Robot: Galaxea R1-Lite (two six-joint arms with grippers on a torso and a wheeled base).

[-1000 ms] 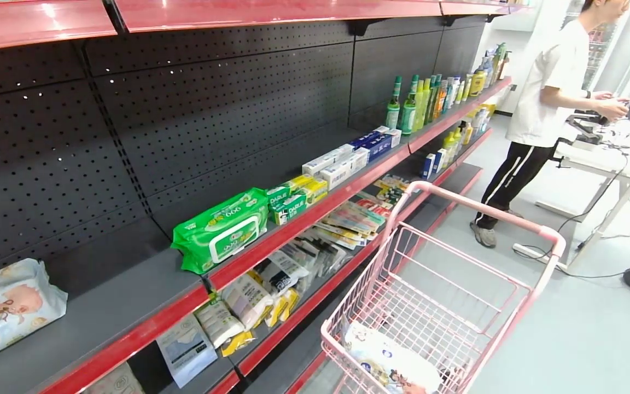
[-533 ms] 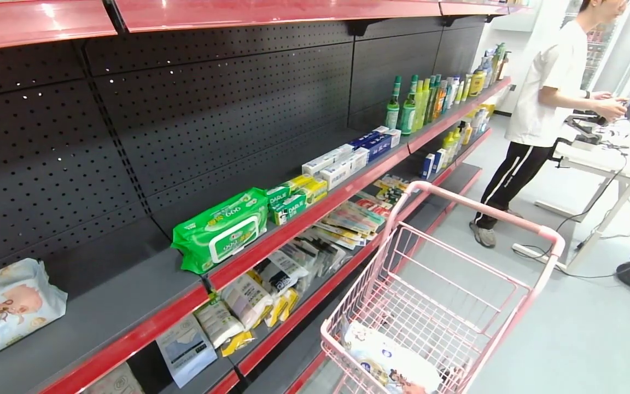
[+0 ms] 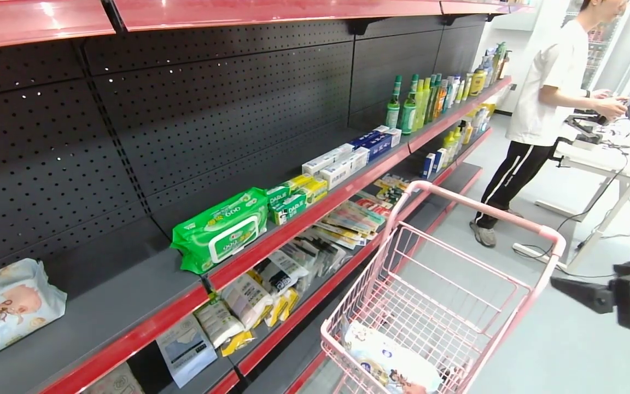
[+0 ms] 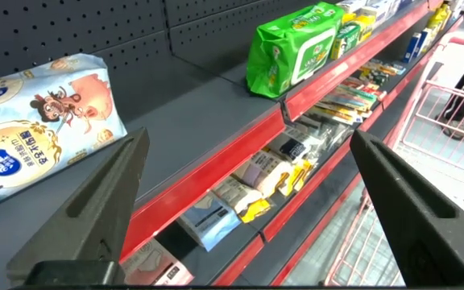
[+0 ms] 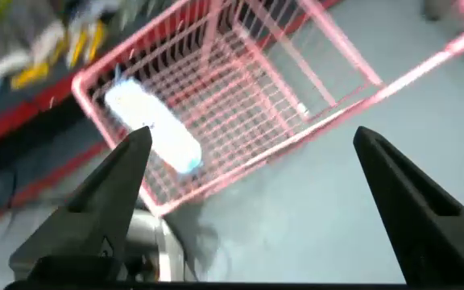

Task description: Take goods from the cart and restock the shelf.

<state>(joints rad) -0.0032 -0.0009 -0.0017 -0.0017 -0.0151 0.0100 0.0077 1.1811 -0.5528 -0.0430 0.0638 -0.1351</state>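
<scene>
- Progress, as I judge it: one cartoon-printed wipes pack (image 3: pixel 6 306) already lies on the middle shelf (image 3: pixel 107 295) at its left end. A matching wipes pack in the cart (image 3: pixel 391 364) has yet to be moved, so I'd call the restock partly done.
- That pack lies flat in the near corner of the pink wire cart (image 3: pixel 512 219). I can make out nothing else in the basket.
- My right pincer (image 5: pixel 252 137) is spread wide with nothing between its fingers. It hangs off the cart's right side, above the floor, looking down into the basket and not touching the cart.
- My left pincer (image 4: pixel 248 141) is also wide open and empty. It faces the bare grey stretch of shelf between the cartoon pack and the green wipes pack (image 3: pixel 222 230).
- What's left, by my reckoning: pick the pack out of the basket and set it on that bare stretch.
- The shelving has grey boards with red front edges and a black pegboard back (image 3: pixel 211 109). Toothpaste boxes (image 3: pixel 315 178) and bottles (image 3: pixel 419 104) stand farther along, and small packets (image 3: pixel 271 279) fill the board below.
- The room has a smooth pale grey floor (image 3: pixel 566 355), and the cart is parked close to the shelving.
</scene>
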